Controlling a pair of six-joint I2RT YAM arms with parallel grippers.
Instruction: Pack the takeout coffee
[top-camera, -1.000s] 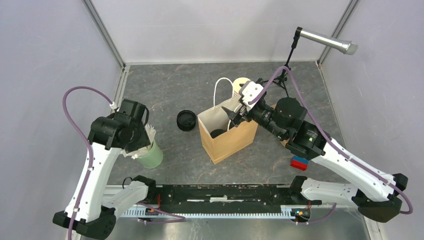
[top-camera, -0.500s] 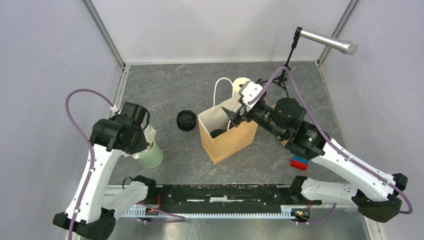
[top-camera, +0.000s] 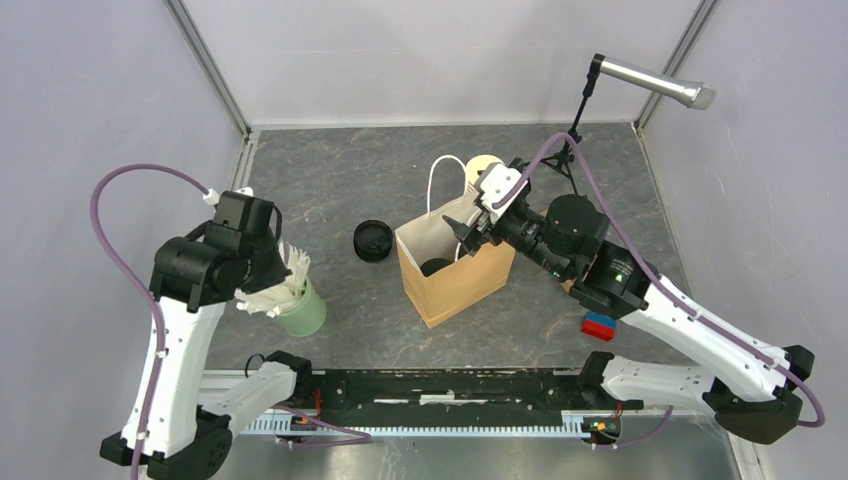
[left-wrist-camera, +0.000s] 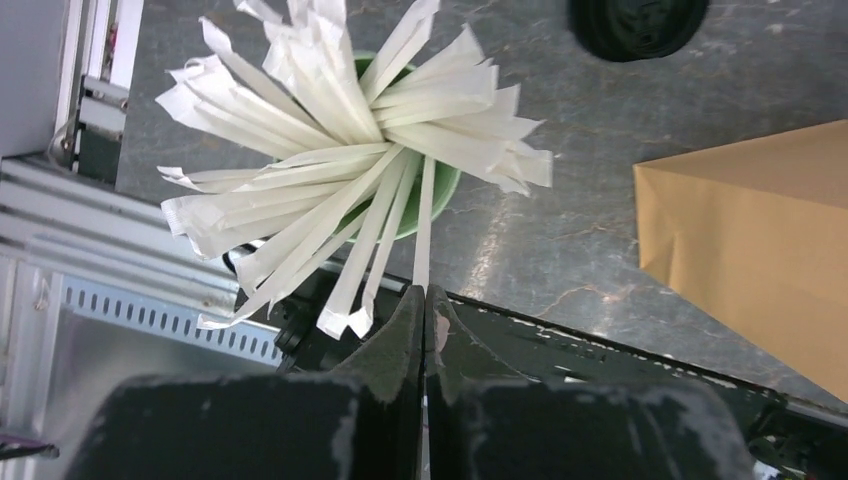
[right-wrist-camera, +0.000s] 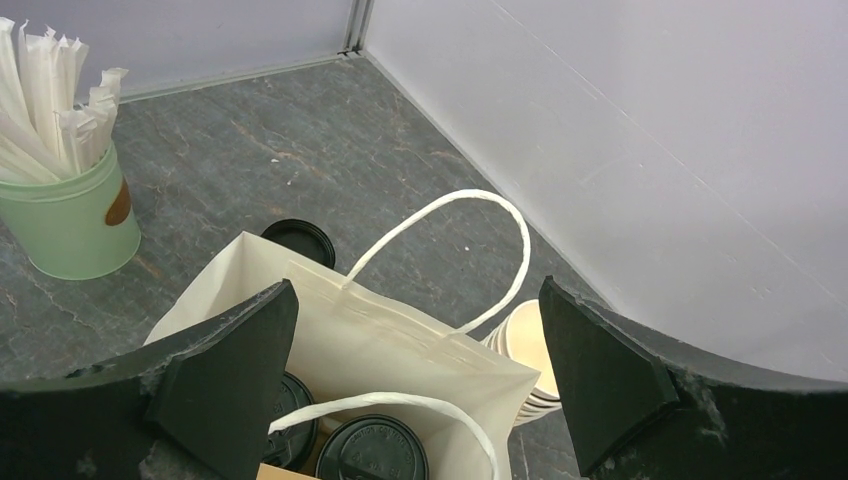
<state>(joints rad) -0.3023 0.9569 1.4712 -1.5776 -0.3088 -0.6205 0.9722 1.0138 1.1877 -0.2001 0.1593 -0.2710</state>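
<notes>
Two takeout coffee cups (right-wrist-camera: 378, 450) with black lids stand inside the brown paper bag (top-camera: 455, 285); from above only a dark lid (top-camera: 435, 266) shows. My right gripper (right-wrist-camera: 416, 290) hangs open just over the bag's mouth (right-wrist-camera: 400, 340), nothing between its fingers. It sits at the bag's back right corner (top-camera: 470, 226). My left gripper (left-wrist-camera: 425, 295) is shut on one paper-wrapped straw (left-wrist-camera: 424, 230) that still leans out of the green cup (left-wrist-camera: 440, 195) full of straws. In the top view that gripper (top-camera: 268, 292) is above the green cup (top-camera: 303, 312).
A pile of loose black lids (top-camera: 372, 241) lies left of the bag. A stack of lidless cream cups (top-camera: 483, 166) stands behind it. A red and blue block (top-camera: 599, 326) sits at the right, a microphone stand (top-camera: 650, 82) at the back right.
My left gripper has shut on a wrapped straw, and the left arm has lifted a little. The right arm has not moved.
</notes>
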